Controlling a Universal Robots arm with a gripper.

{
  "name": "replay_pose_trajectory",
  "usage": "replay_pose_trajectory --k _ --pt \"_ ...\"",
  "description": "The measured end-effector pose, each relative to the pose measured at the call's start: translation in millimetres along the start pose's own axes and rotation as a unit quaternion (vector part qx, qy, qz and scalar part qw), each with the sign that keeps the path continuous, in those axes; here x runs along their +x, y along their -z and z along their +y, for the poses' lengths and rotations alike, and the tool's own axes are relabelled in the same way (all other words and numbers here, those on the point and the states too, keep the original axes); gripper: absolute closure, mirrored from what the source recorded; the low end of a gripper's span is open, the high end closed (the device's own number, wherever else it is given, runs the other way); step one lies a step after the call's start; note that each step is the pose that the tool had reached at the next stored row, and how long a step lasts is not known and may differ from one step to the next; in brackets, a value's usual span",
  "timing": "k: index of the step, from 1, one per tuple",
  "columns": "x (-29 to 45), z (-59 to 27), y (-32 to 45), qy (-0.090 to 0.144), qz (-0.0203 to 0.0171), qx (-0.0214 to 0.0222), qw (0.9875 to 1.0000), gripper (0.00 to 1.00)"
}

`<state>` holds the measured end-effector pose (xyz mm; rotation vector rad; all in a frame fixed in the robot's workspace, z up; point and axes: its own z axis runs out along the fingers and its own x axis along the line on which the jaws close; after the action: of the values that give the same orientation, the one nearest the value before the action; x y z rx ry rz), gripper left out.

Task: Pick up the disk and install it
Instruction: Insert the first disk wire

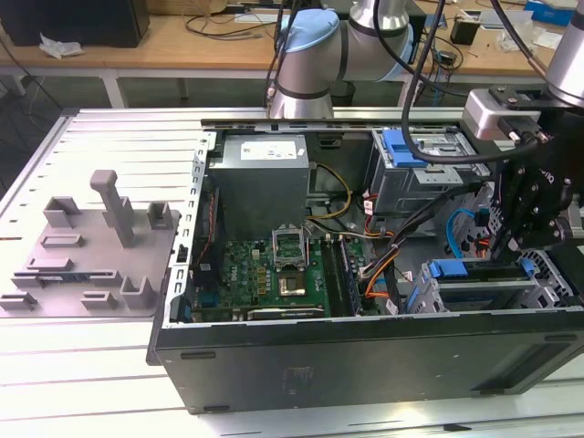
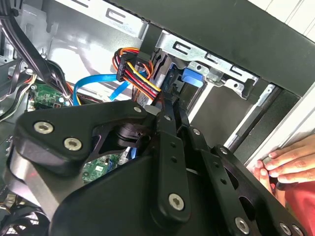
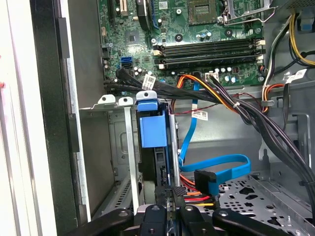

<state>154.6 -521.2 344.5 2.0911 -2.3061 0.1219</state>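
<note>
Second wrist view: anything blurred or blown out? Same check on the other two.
Second wrist view: the gripper body is close and soft, and a hand sits at the edge. First wrist view: the motherboard is sharp, with a washed-out bright strip along the case wall. Exterior view: the white slatted counter is washed out in places.

A black pincer [image 1: 527, 205] is seen on a silver and pale-blue arm [image 1: 315, 55]. The disk [image 3: 152, 130] is shown with a blue plastic frame and a dark edge. The motherboard [image 1: 274, 274] is coloured green. The computer case [image 1: 365, 351] is painted black outside, with grey metal inside. A bright blue flat cable [image 3: 216, 167] and a bundle of red, orange, yellow and black wires [image 2: 135, 73] are visible. A grey moulded tray [image 1: 87, 246] is seen on the white slatted counter [image 1: 73, 365].
</note>
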Motion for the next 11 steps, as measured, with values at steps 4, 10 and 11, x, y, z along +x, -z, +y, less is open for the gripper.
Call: replay_pose_trajectory --k 4,10,11 --pt "0.2 0.0 -0.6 0.000 0.0001 0.0000 1.0000 0.83" --pt "0.0 0.0 -2.0 0.001 0.0000 0.0001 1.0000 0.83" --pt "0.0 0.0 -2.2 0.001 0.0000 0.0001 1.0000 0.83"
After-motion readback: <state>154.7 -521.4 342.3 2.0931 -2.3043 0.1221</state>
